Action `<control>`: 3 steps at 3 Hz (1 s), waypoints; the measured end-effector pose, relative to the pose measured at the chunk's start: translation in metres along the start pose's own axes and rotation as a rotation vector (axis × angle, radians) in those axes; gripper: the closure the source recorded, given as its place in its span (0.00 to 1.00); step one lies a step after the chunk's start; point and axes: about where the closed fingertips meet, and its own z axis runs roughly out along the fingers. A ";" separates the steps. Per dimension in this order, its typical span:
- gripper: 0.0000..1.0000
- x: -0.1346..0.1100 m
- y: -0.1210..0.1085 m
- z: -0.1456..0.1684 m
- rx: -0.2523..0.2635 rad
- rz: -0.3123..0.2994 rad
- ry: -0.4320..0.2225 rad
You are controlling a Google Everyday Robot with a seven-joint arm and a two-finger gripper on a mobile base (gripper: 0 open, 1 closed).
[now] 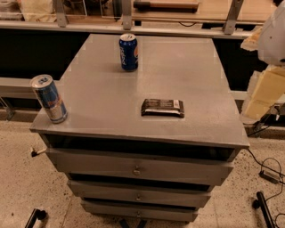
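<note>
Hanging at the right edge of the frame, the gripper (263, 93) shows only as pale cream blocks below a white rounded arm shell (274, 38) in the upper right corner. It sits off the side of the grey cabinet top (187, 67), beyond its right rim. It is fully open, and nothing can be seen in its hold.

Nearest to it is the snack bar (162, 107), just right of the middle of the frame and toward the near edge of the top. It lies flat, with its long side running left to right. The wrapper is dark, almost black, and glossy, with a pale strip of lettering along the lower half that is too blurred to read. Both short ends look crimped. It lies well apart from the gripper and touches nothing else.

Further up and to the left, a blue can (128, 52) stands upright toward the far edge of the top, its silver lid showing. At the left of the frame, a slim blue-and-silver can (49, 99) stands on the near left corner, leaning slightly in this view. All three things are well apart from each other.

Below the top, three grey drawers (138, 167) are stacked, each with a small round knob, and the uppermost one looks a little way out. A speckled floor (26, 178) spreads around the cabinet, with a dark cable (267, 171) trailing at the lower right. A wooden counter (178, 13) runs across the top of the frame behind it.
</note>
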 end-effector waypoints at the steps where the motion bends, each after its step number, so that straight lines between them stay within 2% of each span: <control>1: 0.00 -0.028 -0.031 0.003 0.046 -0.030 -0.087; 2: 0.00 -0.074 -0.079 0.010 0.089 -0.043 -0.249; 3: 0.00 -0.122 -0.126 0.022 0.106 -0.018 -0.420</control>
